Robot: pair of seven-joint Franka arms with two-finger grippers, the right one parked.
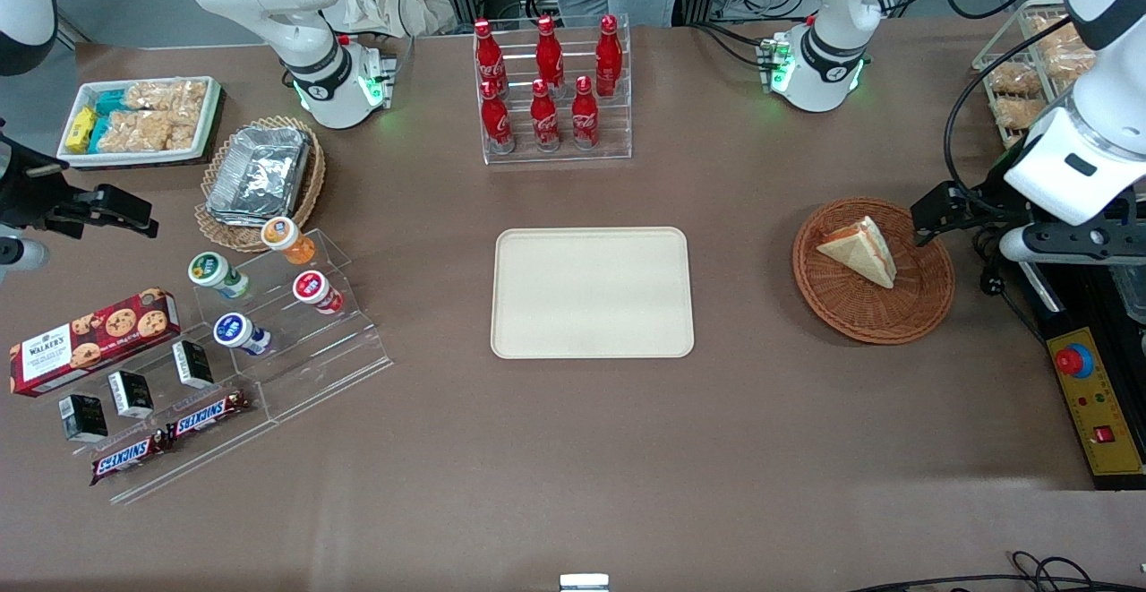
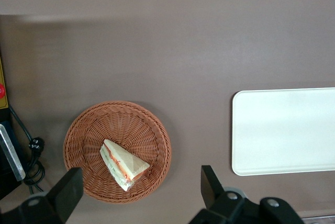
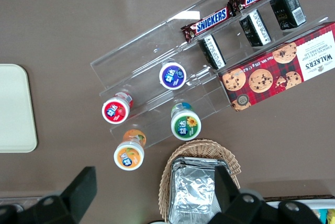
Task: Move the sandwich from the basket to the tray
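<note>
From my station, nothing of the job is done yet. The small triangular wedge of pale white bread with an orange-red filling edge, the sandwich (image 1: 861, 249), lies inside the round reddish-brown woven wicker basket (image 1: 922, 305) at the right of the front frame, toward the working arm's end of the table. The flat rectangular cream-beige plastic tray (image 1: 592, 293) sits bare in the middle of that frame, well apart from the basket.

My left arm's gripper (image 2: 140, 188) hangs above the table near the basket's edge, clearly higher than the sandwich (image 2: 123, 164). Its two black fingers (image 2: 69, 190) are spread wide with nothing between them. By my reading, the descent, the grasp, the carry across to the tray (image 2: 285, 131) and the release all remain.

Some things I cannot see well. In the front frame the gripper is only a dark shape at the basket's right rim, partly lost against the arm's white casing and black cables. The wrist camera cuts off the fingers' bases and the tray's outer end, and shows only part of the filling edge of the sandwich in the basket (image 2: 89, 130).
</note>
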